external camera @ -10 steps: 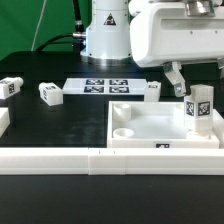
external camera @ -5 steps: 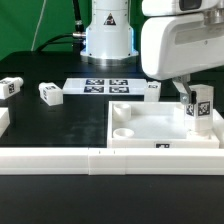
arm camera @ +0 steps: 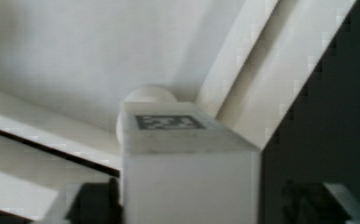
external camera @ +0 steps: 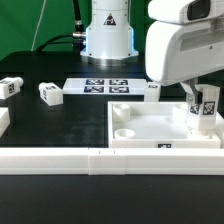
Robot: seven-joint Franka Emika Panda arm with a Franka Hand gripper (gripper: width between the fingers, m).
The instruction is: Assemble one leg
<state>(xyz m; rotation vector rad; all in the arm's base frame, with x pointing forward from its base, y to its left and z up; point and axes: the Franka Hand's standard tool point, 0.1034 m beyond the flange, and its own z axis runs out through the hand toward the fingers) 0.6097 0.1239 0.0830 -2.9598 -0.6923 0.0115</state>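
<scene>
1. The exterior view showed the gripper [external camera: 199, 100] open around the leg [external camera: 203, 112], upright over the white panel's [external camera: 150, 130] far corner at that view's right.
2. Only the wrist view showed the leg's tagged end close beside the panel's raised rim, with dark fingers [arm camera: 88, 205] flanking it.
3. Only the exterior view showed the spare legs [external camera: 50, 93] and the marker board [external camera: 100, 86], well apart from the panel.
4. The panel's floor lay open toward that view's left.
</scene>
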